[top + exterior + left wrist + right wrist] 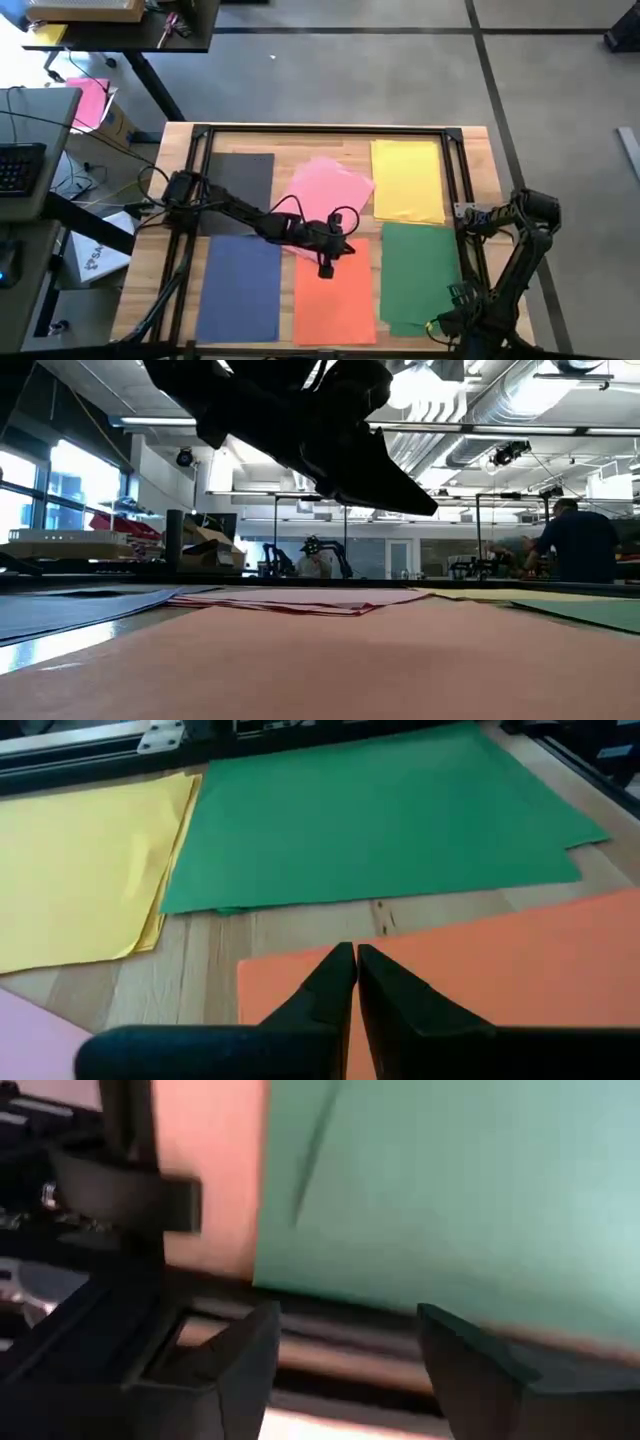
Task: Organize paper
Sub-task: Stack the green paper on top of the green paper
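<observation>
the paper lies in six coloured piles on the table [175,180]: grey [240,185] at upper left of the high view, pink [328,195] upper centre, yellow [408,180] upper right, blue [240,290] lower left, orange [335,300] lower centre, green [418,275] lower right.

five piles run their long axis up and down the frame, square to the table edges. the pink one is skewed, its long axis leaning toward the upper right, its sheets fanned and its lower corner touching the orange pile.

the left gripper [326,262] hangs at the frame's centre, over the top edge of the orange pile just below the pink; its fingers [345,982] are pressed together on nothing.

the step in hand looks like squaring the green pile. the next move would call for the right gripper to go over the pile and straighten its stray sheet.

the right gripper [345,1340] is at lower right, by the green pile's lower edge, its fingers spread and empty.
</observation>
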Robot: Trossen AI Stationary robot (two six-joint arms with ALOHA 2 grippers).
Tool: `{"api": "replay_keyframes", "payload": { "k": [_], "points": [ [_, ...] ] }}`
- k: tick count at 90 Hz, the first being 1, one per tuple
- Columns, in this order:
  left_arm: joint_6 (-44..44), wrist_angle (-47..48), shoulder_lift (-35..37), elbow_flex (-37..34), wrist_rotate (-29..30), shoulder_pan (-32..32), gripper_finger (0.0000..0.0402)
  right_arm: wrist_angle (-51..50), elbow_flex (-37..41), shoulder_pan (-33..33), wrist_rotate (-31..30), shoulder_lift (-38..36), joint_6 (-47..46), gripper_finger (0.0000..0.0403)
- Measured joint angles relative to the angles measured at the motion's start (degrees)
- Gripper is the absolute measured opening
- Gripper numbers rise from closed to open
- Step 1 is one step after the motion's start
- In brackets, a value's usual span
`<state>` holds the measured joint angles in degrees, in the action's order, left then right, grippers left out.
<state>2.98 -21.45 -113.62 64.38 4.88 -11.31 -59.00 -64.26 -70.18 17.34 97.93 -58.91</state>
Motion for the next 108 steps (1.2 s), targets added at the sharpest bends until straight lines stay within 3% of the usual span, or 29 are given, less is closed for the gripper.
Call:
{"api": "replay_keyframes", "payload": {
  "k": [8, 23, 30, 36, 47, 59, 66, 81, 108],
  "points": [
    [-0.8, 0.1, 0.0, 0.0, 0.0, 0.0, 0.0007, -0.1, -1.8, 1.8, -2.8, -0.2, -5.6, 0.0212],
    [-1.4, 0.2, 0.0, 0.0, -0.1, 0.0, 0.0007, 4.7, -0.1, 6.5, -29.1, -0.2, -15.0, 0.0169],
    [-1.5, 0.2, 0.0, 0.0, -0.5, 0.0, 0.0007, 10.3, 1.9, 8.9, -36.5, -0.2, -15.4, 0.0144],
    [-1.5, 0.3, 0.0, 0.0, -1.2, 0.0, 0.0007, 19.3, 4.1, 12.3, -38.9, -0.2, -11.3, 0.0123],
    [-1.5, 0.3, 0.0, 0.0, -1.4, 0.0, 0.0007, 37.4, 9.2, 19.2, -36.8, 1.5, -1.9, 0.0084],
    [-2.0, 0.3, 0.0, 0.0, -1.4, 0.0, 0.0007, 47.3, 11.7, 24.8, -34.0, 2.6, 4.6, 0.0029],
    [-3.0, 0.8, 0.0, 0.0, -1.3, 0.0, 0.0007, 46.4, 12.3, 26.9, -30.5, 2.7, 6.4, 0.0007],
    [-2.9, 1.0, 0.0, 0.0, -1.3, 0.0, 0.0007, 44.3, 12.3, 26.8, -23.2, 2.7, 8.0, 0.0005],
    [-2.9, 1.4, 0.0, 0.0, -1.2, 0.0, 0.0007, 36.4, 9.4, 23.9, -17.2, 2.3, 4.9, 0.0000]
  ]
}}
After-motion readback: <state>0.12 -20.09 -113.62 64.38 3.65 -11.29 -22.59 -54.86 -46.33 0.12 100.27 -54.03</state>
